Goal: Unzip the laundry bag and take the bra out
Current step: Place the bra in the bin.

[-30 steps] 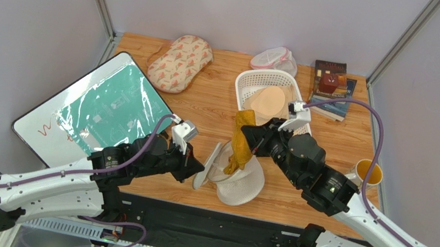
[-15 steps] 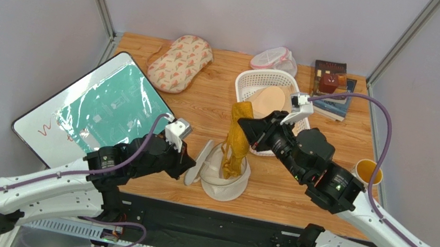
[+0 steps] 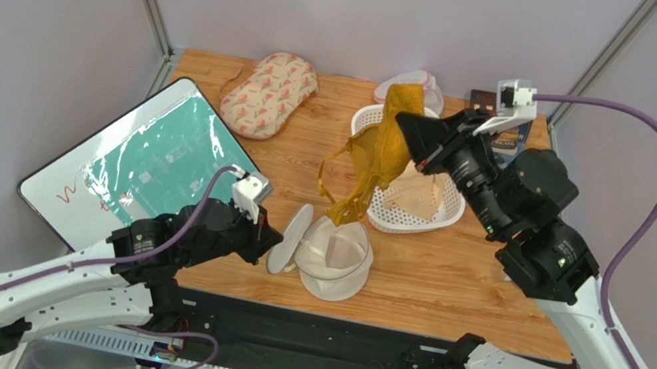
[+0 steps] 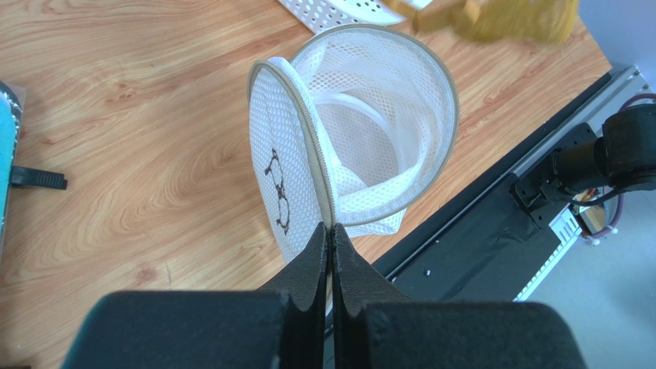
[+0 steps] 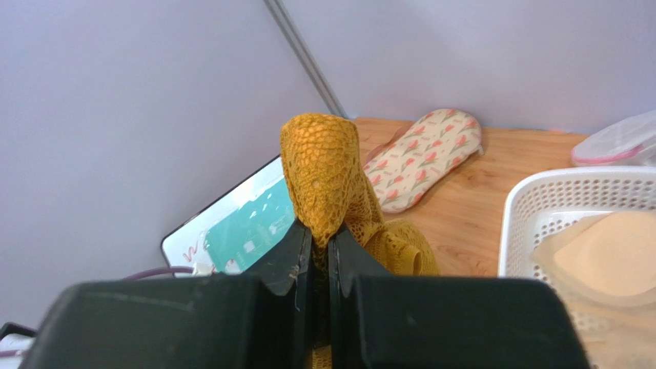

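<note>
The round cream-white mesh laundry bag [image 3: 330, 258] lies open near the table's front edge, its lid [image 3: 286, 250] with the black bra icon [image 4: 277, 191] flipped up on the left. My left gripper [image 3: 270, 237] is shut on the lid's zip rim [image 4: 327, 219]. The bag's inside [image 4: 369, 146] shows only white mesh. My right gripper [image 3: 410, 130] is shut on the mustard-yellow bra [image 3: 370, 156] and holds it high; it hangs over the bag and the basket's left edge. In the right wrist view the bra [image 5: 323, 173] bulges above my fingers.
A white basket [image 3: 377, 117] with a pale peach bra [image 3: 413, 198] stands behind the bag. An oval patterned bag [image 3: 268, 91] and a small pink-trimmed bag [image 3: 411, 83] lie at the back. A whiteboard [image 3: 148, 163] lies left, books [image 3: 494, 102] back right.
My right gripper has risen and moved back right, pulling the bra fully out of the bag. The bag has shifted slightly left and its lid stayed pinched by my left gripper.
</note>
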Available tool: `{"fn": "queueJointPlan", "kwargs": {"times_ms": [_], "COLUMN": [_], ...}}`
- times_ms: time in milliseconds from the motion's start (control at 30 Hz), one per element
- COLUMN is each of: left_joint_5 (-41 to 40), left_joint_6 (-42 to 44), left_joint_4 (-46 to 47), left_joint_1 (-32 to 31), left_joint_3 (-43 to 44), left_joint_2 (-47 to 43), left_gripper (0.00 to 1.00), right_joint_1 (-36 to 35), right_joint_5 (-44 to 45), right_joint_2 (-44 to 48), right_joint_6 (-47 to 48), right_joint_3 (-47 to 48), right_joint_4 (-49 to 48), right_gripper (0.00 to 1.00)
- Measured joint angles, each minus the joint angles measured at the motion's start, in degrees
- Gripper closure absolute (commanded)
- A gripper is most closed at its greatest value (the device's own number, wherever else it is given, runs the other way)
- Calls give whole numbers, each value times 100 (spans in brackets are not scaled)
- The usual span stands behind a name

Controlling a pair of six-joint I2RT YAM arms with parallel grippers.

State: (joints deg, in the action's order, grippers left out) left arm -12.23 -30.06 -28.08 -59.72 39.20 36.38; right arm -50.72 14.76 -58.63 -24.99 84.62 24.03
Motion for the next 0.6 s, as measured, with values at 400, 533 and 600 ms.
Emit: {"fn": "queueJointPlan", "kwargs": {"times_ms": [400, 533, 600], "left_joint_5": [-42, -39, -39], "left_joint_6": [66, 83, 85], "left_joint_4": [-225, -291, -306], "left_joint_1": [26, 39, 52], "left_joint_3": [181, 181, 181], "left_joint_2": [-94, -116, -116], "left_gripper": [100, 100, 100], "right_joint_1": [3226, 3580, 3679], "right_joint_5": [-2247, -2588, -2710], "right_joint_2": [-1735, -2337, -2551], "right_joint_6": [0, 26, 55], "right_joint_3": [520, 422, 413], "right_joint_4": [634, 730, 763], "right_gripper": [100, 100, 100]}}
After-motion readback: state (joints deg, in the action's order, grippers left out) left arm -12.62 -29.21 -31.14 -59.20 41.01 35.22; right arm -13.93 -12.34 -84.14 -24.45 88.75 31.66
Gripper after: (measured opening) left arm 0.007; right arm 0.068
